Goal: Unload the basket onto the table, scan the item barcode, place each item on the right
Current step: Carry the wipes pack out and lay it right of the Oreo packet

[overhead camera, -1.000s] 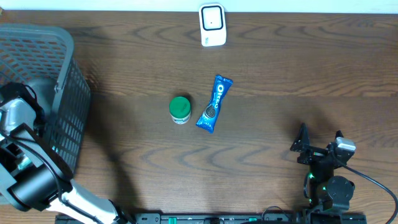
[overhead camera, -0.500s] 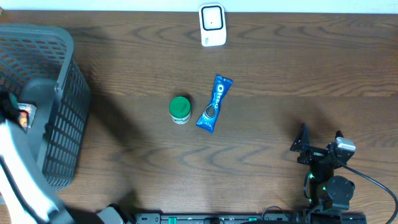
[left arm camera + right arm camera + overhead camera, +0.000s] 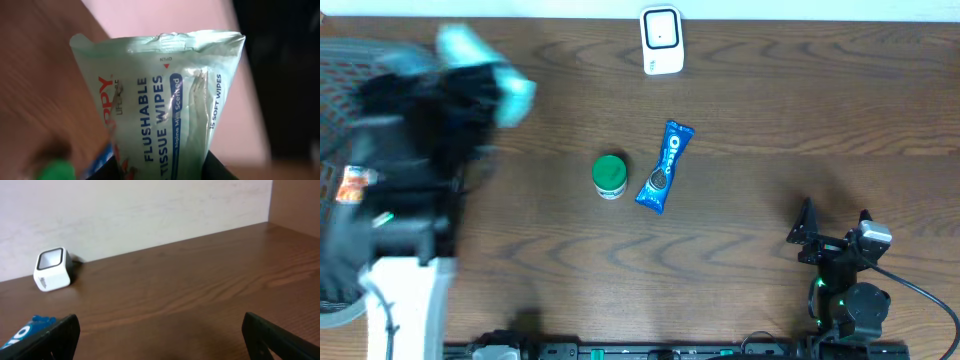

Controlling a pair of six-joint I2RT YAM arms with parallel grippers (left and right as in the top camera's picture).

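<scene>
- The left gripper (image 3: 165,172) is clamped on a pale green pack of flushable wipes (image 3: 160,100), lifted off the table at the left, by the grey basket (image 3: 340,75) (overhead view blurred there).
- The right gripper (image 3: 835,222) sits jaws wide apart, near the front right edge.
- Between them on the brown wooden table (image 3: 800,120): green-lidded jar (image 3: 610,175), blue Oreo packet (image 3: 663,166); white scanner (image 3: 661,40) stands at the far edge, before a pale wall.

Bare tabletop (image 3: 800,120) lies open right of the white barcode scanner (image 3: 661,41) at the far edge. Nearer than the scanner, a green-lidded jar (image 3: 610,176) and blue Oreo packet (image 3: 664,166) block mid-table; a grey mesh basket (image 3: 350,75) stands far left.
</scene>
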